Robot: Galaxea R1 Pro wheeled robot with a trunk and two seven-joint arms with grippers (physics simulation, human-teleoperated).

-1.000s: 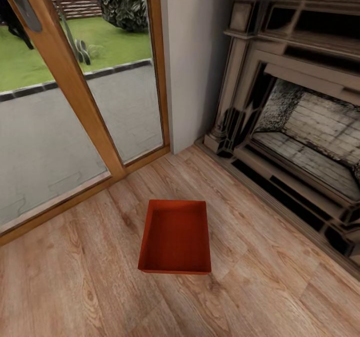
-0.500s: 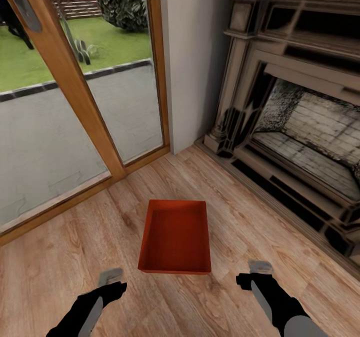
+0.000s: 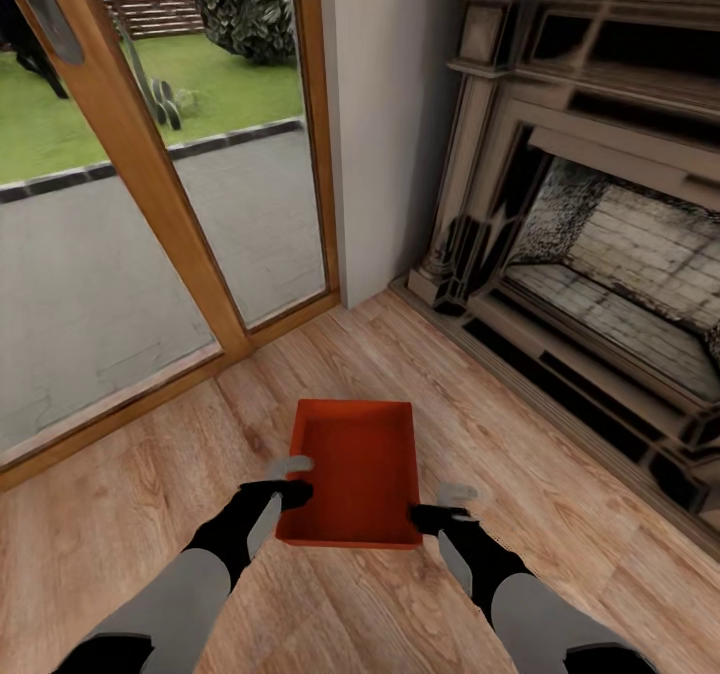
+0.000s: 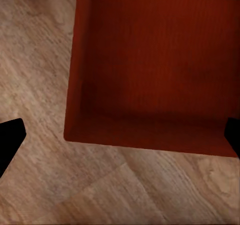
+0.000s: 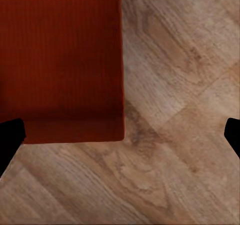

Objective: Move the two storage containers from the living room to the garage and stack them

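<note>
One red-orange open-top storage container (image 3: 357, 469) lies empty on the light wood plank floor (image 3: 150, 554) of the living room. My left gripper (image 3: 284, 489) hangs over its near left corner, and my right gripper (image 3: 446, 514) over its near right corner. In the left wrist view the left gripper (image 4: 120, 137) is open wide above the container (image 4: 155, 60), one black fingertip (image 4: 10, 140) off to each side. The right gripper (image 5: 120, 135) is open just as wide over the container's (image 5: 60, 50) other near corner. Neither holds anything. The garage and its floor are out of view.
A stone fireplace (image 3: 600, 254) with a raised hearth edge runs along the right. A wood-framed glass door (image 3: 150, 204) onto a patio and lawn stands at the back left, with a white wall section (image 3: 385, 124) between them. Bare planks surround the container.
Both arms have come up from the bottom of the head view and reached forward to the container's near corners. The container and the camera have not moved.
</note>
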